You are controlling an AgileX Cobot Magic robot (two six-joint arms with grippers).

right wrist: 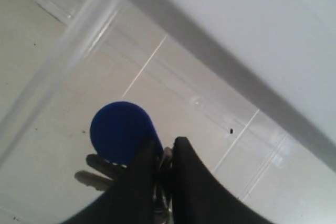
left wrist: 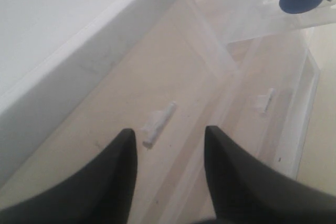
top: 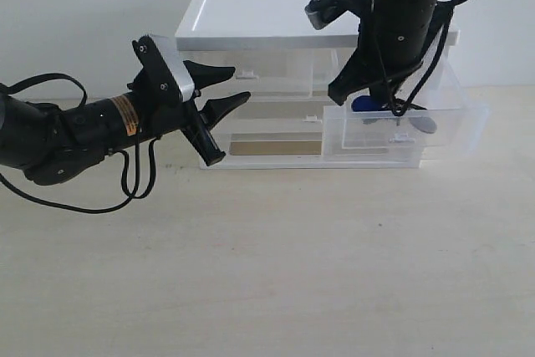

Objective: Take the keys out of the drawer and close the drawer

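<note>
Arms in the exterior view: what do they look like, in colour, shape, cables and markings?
Both are matte black. The left arm carries an orange label, its print too small to read, a silver-grey plate and loose black cables. The left gripper has two pointed, tapering fingers. The right arm has black cables too.

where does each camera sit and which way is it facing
Exterior: off the arms, facing the white plastic drawer unit; both black arms show.
Left wrist: on left arm, past the open left gripper to a closed drawer's white tab handle.
Right wrist: on right arm, into the open translucent drawer; right gripper pinches the silver keys.
Shared: the blue teardrop fob, in all three.
</note>
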